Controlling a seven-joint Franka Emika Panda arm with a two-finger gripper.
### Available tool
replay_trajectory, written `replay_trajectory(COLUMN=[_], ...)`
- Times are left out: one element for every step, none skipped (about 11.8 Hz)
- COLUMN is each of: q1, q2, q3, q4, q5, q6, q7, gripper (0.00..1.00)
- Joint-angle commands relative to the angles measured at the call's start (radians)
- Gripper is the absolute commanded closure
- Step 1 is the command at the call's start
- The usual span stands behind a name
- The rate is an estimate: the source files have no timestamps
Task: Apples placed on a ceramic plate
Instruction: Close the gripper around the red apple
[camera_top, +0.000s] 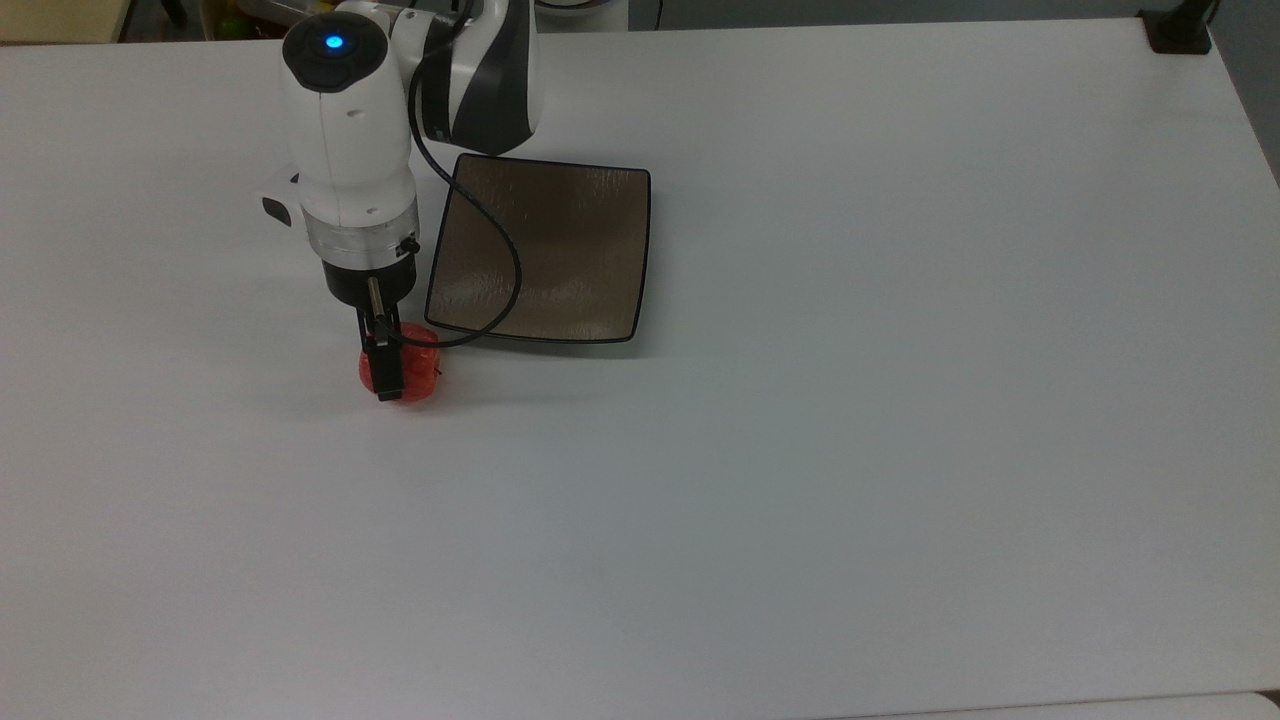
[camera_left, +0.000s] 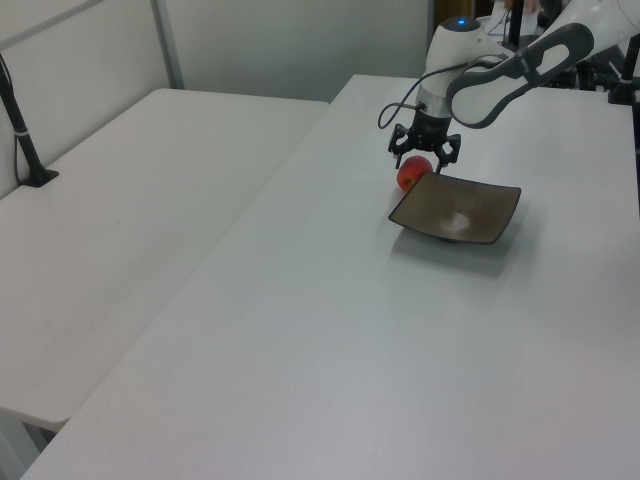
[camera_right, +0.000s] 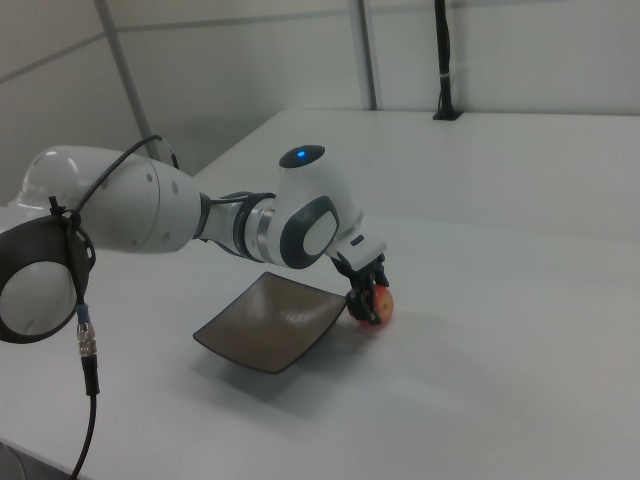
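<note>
Gripper (camera_left: 424, 158) jaws stand spread around the small, blocky red apple (camera_top: 412, 363), fingers down either side of it on the white table (camera_top: 800, 450). Just beside it lies the square, glossy brown-grey ceramic plate (camera_top: 560, 240), black-rimmed, faintly textured.

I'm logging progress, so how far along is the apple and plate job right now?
Done: the gripper is down over the apple, fingers open either side. In hand: closing on it; it sits on the table. Left: lift it and place it on the empty ceramic plate.
</note>
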Motion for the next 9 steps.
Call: replay_trajectory(q1=[0.007, 0.007, 0.007, 0.007, 0.005, 0.004, 0.000, -0.001, -0.003], q2=[0.027, 0.027, 0.028, 0.028, 0.028, 0.027, 0.028, 0.027, 0.027], q3=[0.001, 0.001, 0.001, 0.001, 0.001, 0.002, 0.002, 0.002, 0.002], q4=[0.027, 0.027, 0.027, 0.027, 0.029, 0.033, 0.056, 0.058, 0.058], q5=[-0.077, -0.083, -0.083, -0.083, -0.083, -0.082, -0.082, -0.080, -0.077], q6=[0.027, 0.033, 0.035, 0.035, 0.035, 0.037, 0.037, 0.037, 0.037], q7=[0.078, 0.081, 0.081, 0.081, 0.081, 0.081, 0.081, 0.081, 0.081], gripper=[0.33, 0.34, 0.34, 0.34, 0.34, 0.34, 0.34, 0.34, 0.33])
